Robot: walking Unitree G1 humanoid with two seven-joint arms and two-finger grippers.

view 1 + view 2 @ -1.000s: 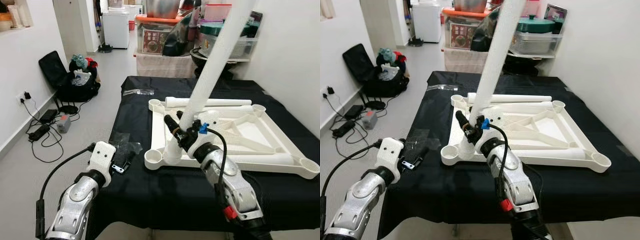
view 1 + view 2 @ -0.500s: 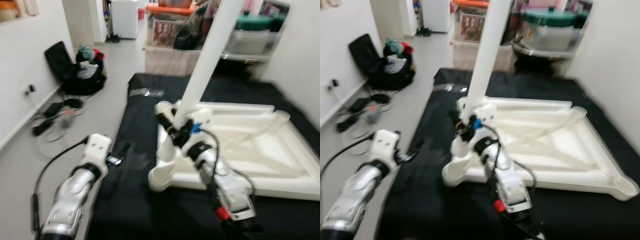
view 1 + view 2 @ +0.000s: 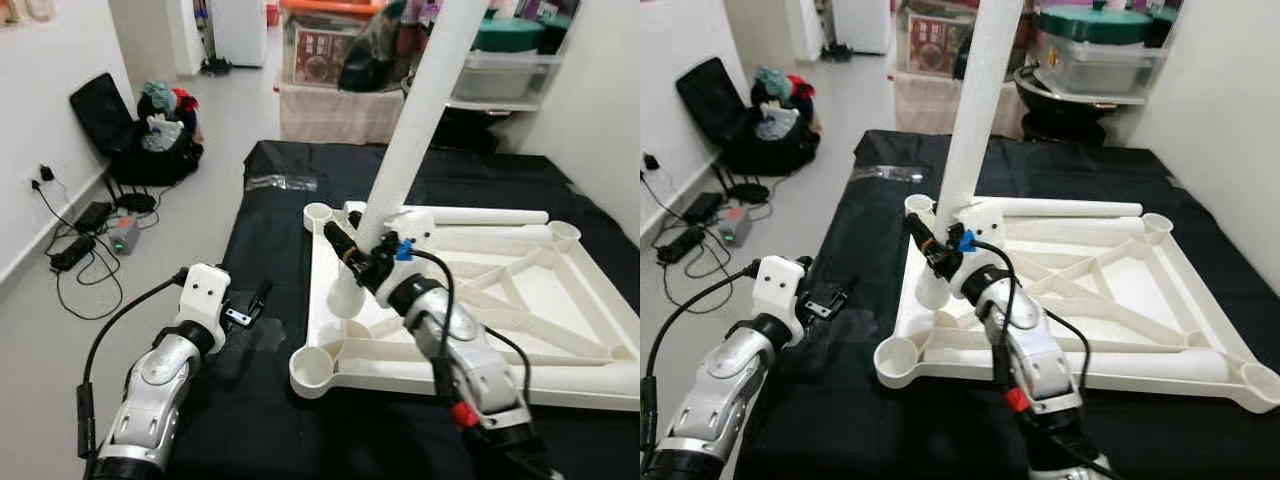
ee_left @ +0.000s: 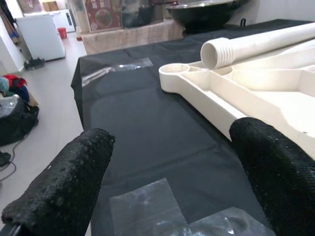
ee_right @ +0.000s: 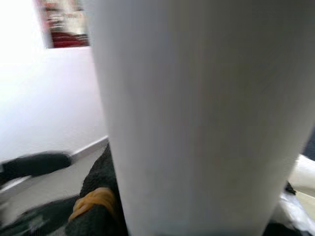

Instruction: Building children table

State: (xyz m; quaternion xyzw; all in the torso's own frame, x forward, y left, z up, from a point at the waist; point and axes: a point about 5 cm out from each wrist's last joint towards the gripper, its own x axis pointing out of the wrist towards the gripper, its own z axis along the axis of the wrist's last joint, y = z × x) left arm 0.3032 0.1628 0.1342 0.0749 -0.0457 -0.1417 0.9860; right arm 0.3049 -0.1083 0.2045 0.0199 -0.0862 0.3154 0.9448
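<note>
White plastic table leg tube (image 3: 415, 130) is held tilted above the upturned white plastic tabletop frame (image 3: 520, 300) on the black-clothed worktop (image 3: 270, 230), grasped low by the right gripper (image 3: 358, 262). Left gripper (image 4: 172, 172) hovers released beside the frame.

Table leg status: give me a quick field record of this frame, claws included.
held part: white table leg, tilted, lower end above the tabletop frame
holder: right claw, shut on the leg
base: white tabletop frame, upside down on black cloth
target: corner socket, empty
spare legs: lying along the frame's far edge
left claw: open, above the cloth beside the frame
</note>
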